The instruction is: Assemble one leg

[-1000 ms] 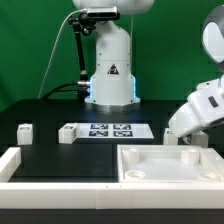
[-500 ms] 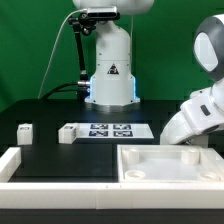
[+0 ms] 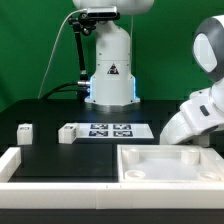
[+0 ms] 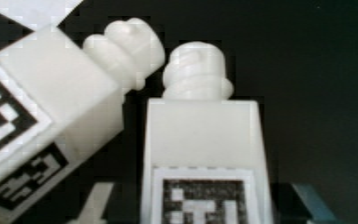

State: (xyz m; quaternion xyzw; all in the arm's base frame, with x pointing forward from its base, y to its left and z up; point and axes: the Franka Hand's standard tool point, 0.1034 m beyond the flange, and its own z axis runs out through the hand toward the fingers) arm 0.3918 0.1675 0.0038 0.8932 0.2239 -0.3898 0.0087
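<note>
Gripper [image 4: 202, 208] is spread: its fingers [image 4: 98, 205] straddle one leg [image 4: 204, 140], which lies on the black table [image 4: 309, 60] with its tag face up and its threaded end pointing away from the wrist. Dark gaps show on both sides, so no grip is made yet. A second leg [image 4: 51, 110] lies just beside it, at an angle. Centre the jaws on the leg's square body, clear of the thread. Close squarely. Keep the nearer finger off the neighbouring leg to avoid dragging it.
</note>
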